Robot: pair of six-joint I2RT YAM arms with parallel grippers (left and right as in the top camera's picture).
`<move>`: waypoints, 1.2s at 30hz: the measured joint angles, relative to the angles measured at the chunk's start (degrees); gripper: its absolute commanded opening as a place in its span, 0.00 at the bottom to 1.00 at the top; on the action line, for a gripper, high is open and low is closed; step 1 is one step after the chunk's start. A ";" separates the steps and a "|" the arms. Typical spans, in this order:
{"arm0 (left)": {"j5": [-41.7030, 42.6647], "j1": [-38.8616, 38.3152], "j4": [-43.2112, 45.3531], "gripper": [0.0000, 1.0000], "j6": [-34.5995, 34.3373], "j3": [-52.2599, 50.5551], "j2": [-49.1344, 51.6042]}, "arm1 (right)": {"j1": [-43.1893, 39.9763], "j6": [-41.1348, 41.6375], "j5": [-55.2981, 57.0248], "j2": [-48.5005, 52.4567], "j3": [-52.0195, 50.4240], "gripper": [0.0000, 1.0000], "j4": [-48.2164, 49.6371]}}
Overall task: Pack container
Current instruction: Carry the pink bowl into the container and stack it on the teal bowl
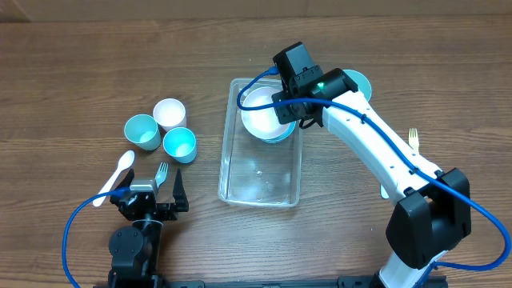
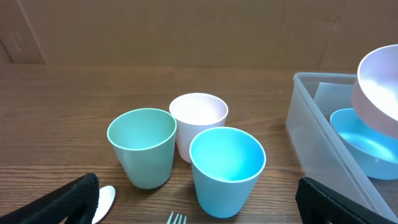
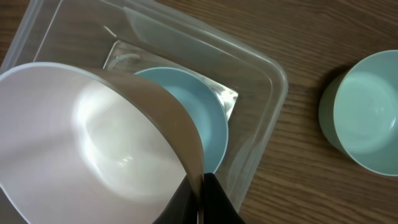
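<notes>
Inside the container [image 1: 260, 172], a blue bowl [image 3: 202, 115] under a white bowl [image 3: 93, 143]

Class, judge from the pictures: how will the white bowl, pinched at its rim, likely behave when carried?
Probably light and stiff: the white bowl hangs tilted from a rim pinch by the right gripper without visibly bending. Its glossy wall looks slippery, so it may swing or slip. Set in the blue bowl in the container, it likely nests.

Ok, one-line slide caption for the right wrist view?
Right hand holds a round white plastic bowl by its rim over the clear rectangular plastic container with a round light-blue bowl inside.
</notes>
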 measured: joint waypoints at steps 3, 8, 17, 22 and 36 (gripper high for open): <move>0.00 0.00 0.00 1.00 0.00 0.00 0.00 | -0.02 0.00 0.46 0.00 0.00 0.06 0.04; -0.02 0.00 0.00 1.00 0.00 0.00 0.00 | -0.35 -0.02 0.87 0.00 -0.42 0.07 3.17; 0.00 0.00 0.00 1.00 0.00 0.00 0.00 | -1.03 0.00 0.96 0.00 -3.06 0.07 4.26; -0.02 0.00 0.00 1.00 0.00 0.00 0.00 | -1.49 -0.02 0.96 0.00 -3.06 0.07 4.22; 0.00 0.00 0.00 1.00 0.00 0.00 0.00 | -1.49 0.00 0.90 0.00 -3.06 0.88 4.04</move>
